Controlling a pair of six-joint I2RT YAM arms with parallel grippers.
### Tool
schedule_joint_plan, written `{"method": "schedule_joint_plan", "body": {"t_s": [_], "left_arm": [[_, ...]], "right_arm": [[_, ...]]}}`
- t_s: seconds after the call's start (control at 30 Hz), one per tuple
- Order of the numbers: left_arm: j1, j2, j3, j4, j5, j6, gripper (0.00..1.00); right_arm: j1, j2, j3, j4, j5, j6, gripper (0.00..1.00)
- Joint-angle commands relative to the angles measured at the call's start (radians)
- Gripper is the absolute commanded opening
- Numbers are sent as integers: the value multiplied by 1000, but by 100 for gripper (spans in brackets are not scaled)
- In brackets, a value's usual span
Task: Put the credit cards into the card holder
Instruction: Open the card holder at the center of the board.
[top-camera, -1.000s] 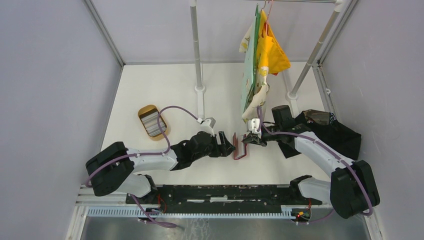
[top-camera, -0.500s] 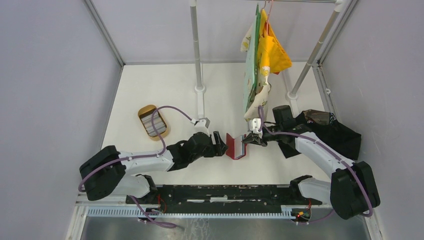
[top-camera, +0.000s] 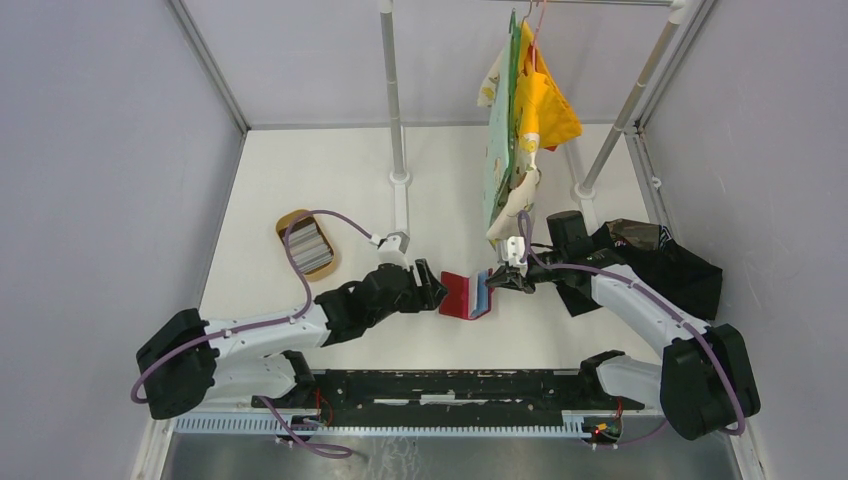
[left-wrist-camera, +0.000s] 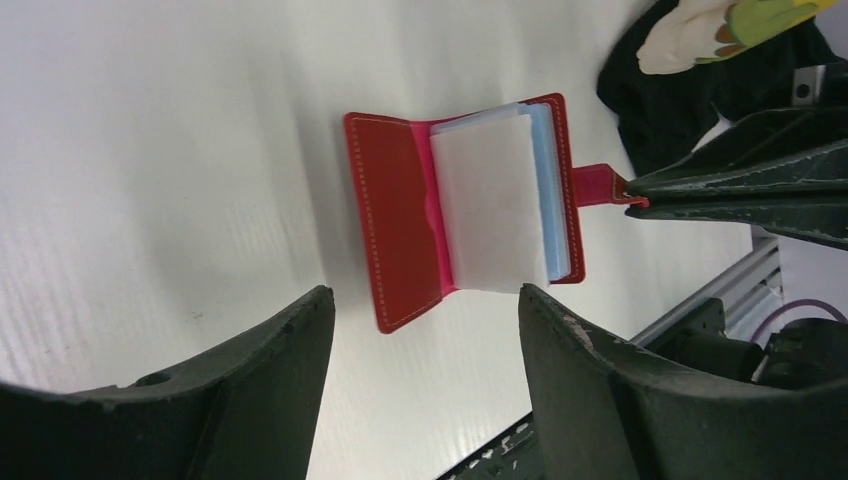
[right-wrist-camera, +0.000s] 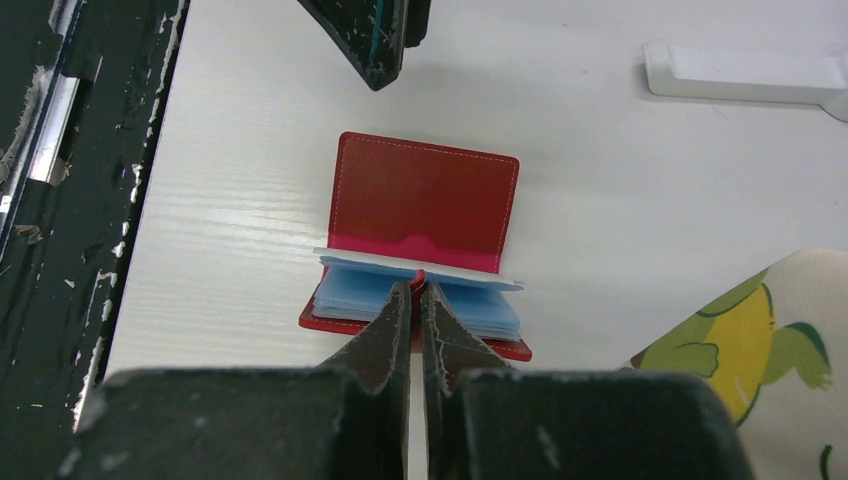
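The card holder (top-camera: 463, 297), a red wallet with pale blue sleeves, lies open on the white table; its cover (left-wrist-camera: 398, 215) is spread at an angle, seen too in the right wrist view (right-wrist-camera: 425, 195). My right gripper (top-camera: 493, 283) is shut on its red snap tab (left-wrist-camera: 598, 185), tips together over the sleeves (right-wrist-camera: 420, 292). My left gripper (top-camera: 433, 286) stands open just left of the wallet, apart from it, nothing between its fingers (left-wrist-camera: 425, 300). The credit cards (top-camera: 309, 247), a grey and silvery stack, lie in a tan oval tray (top-camera: 289, 219) at the far left.
Yellow and green cloths (top-camera: 520, 120) hang from a rack above the right gripper. Rack posts stand on white feet (top-camera: 400, 181). A black bag (top-camera: 675, 265) lies at the right wall. A dark rail (top-camera: 450, 385) runs along the near edge.
The wallet, standing nearly on edge a second ago, has opened wider to the left. My left arm has drawn back to the left, its jaws slightly narrower. The right gripper keeps the tab.
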Motion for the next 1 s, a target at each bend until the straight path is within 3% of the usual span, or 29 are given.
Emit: {"method": "schedule_joint_plan", "body": {"t_s": [0.0, 0.57, 0.97], "left_arm": [[-2, 24, 28, 112, 86, 49, 73], [-36, 51, 42, 163, 102, 61, 74], [-51, 210, 89, 227, 136, 61, 67]], "right_arm": [[-7, -21, 3, 24, -53, -4, 0], [-14, -27, 1, 15, -75, -17, 0], [-20, -32, 4, -1, -98, -31, 0]]}}
